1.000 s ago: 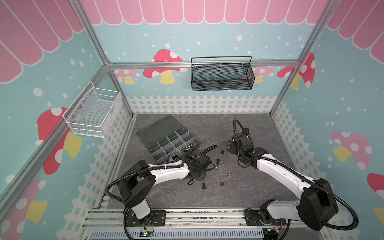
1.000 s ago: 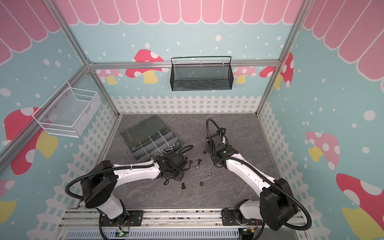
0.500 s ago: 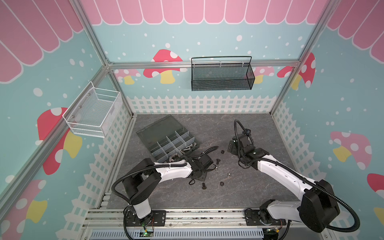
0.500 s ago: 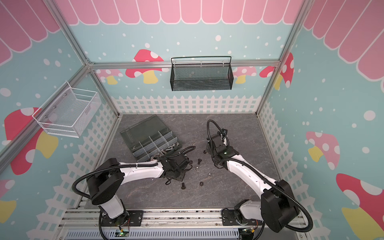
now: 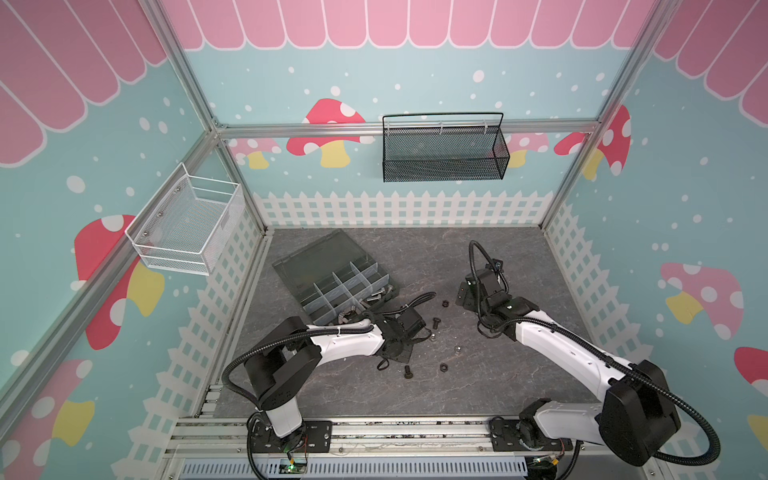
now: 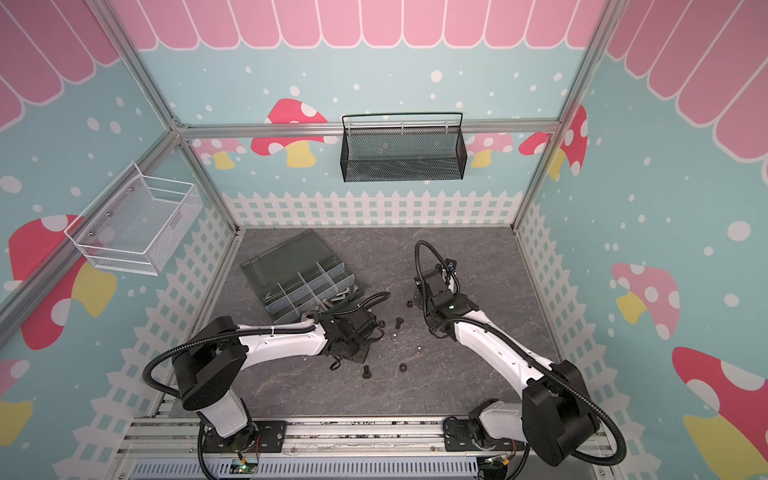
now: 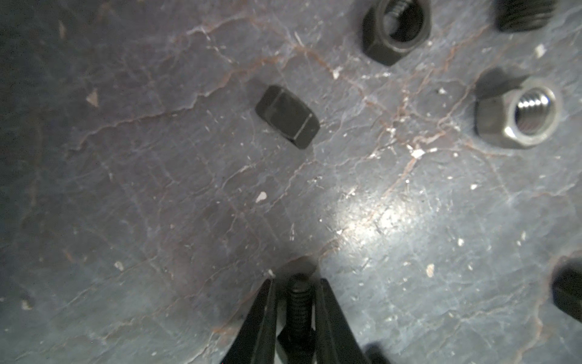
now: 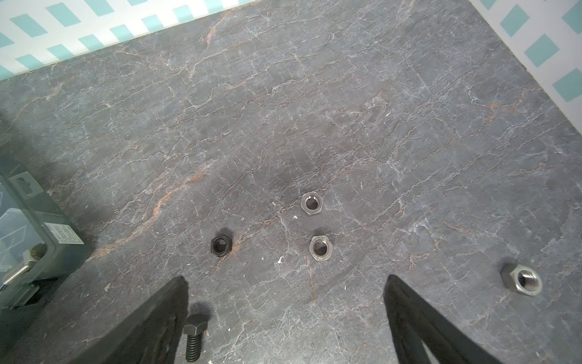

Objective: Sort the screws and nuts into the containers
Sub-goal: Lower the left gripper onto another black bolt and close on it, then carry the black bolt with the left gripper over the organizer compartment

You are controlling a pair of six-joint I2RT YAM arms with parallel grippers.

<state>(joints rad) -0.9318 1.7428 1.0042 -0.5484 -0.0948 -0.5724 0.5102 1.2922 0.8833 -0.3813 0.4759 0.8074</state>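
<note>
In a top view, metal screws [image 5: 436, 322] and nuts [image 5: 444, 367] are lying loose on the veined slate table [image 5: 519, 257] beside the translucent grey containers [image 5: 353, 286].

In the left wrist view, the left gripper [image 7: 296, 280] is hugging a black threaded screw [image 7: 298, 302] with its tapered tips; clamped or not, I cannot tell.

In the right wrist view, the right gripper [image 8: 286, 280] is gaping wide above ringed hex nuts [image 8: 320, 247].

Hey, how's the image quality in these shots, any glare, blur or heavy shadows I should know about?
Left wrist view: bright glare patch on the tabletop, and the black bolt between the left gripper's fingers looks soft. Right wrist view: sharp, evenly lit; the silver nuts cast short shadows. Both top views: even light, no glare.
</note>
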